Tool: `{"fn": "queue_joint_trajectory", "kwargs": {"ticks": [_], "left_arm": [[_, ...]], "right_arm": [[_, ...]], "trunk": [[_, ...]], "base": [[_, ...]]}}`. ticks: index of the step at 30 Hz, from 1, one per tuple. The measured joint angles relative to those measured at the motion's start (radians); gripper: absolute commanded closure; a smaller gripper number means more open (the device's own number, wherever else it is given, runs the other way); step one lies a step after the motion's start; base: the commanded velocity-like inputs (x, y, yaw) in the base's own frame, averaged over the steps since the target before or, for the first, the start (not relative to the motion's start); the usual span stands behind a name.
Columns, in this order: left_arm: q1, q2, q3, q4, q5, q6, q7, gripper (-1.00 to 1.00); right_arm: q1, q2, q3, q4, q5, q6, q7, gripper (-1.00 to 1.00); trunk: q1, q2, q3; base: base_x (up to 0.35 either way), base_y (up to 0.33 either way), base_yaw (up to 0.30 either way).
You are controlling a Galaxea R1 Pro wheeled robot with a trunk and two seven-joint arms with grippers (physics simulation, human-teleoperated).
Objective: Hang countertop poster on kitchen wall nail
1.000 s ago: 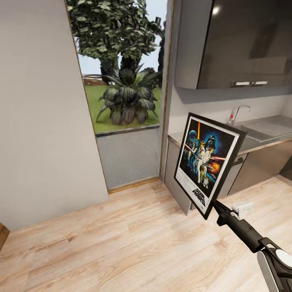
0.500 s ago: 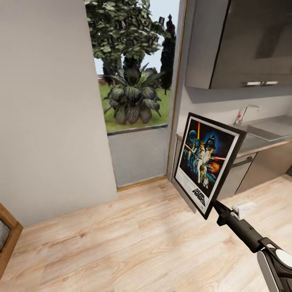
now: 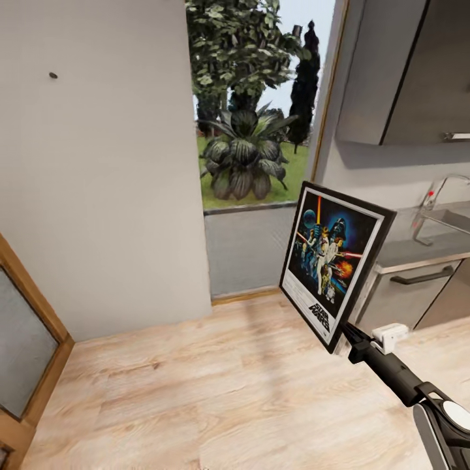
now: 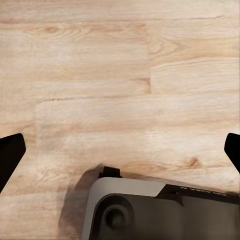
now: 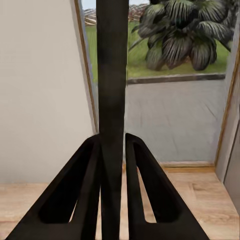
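Gripping the poster [image 3: 334, 264] at its lower corner, the right hand [image 3: 349, 334] is seen at the end of the black forearm, low on the robot's right side. In the right wrist view the poster [image 5: 112, 100] is seen edge-on as a dark vertical strip, clamped between the two black fingers [image 5: 85, 185] of the right hand [image 5: 113, 165]. The poster is held upright above that hand, slightly tilted, artwork facing the head camera, clear of the floor. The kitchen counter [image 3: 418, 251] with its tap [image 3: 436, 196] is seen beyond the poster, on the hand's right. A wall nail [image 3: 53, 76] is seen high on the grey wall [image 3: 98, 163], well apart, to the hand's left. A window [image 3: 258, 104] lies ahead. The left hand [image 4: 120, 150] is spread open over the wooden floor [image 4: 120, 75], nothing between its fingertips [image 4: 10, 152].
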Motion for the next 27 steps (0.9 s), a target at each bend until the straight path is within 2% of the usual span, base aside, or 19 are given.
{"fn": "queue_joint_trajectory", "kwargs": {"ticks": [15, 27], "left_arm": [[0.000, 0.000, 0.000, 0.000, 0.000, 0.000, 0.000, -1.00], [0.000, 0.000, 0.000, 0.000, 0.000, 0.000, -0.001, -1.00]], "right_arm": [[0.000, 0.000, 0.001, -0.001, 0.002, 0.000, 0.000, 1.00], [0.000, 0.000, 0.001, 0.000, 0.002, 0.000, 0.000, 1.00]], "trunk": [[0.000, 0.000, 0.000], [0.000, 0.000, 0.000]], "base": [[0.000, 0.008, 0.291], [0.000, 0.264, 0.265]]}}
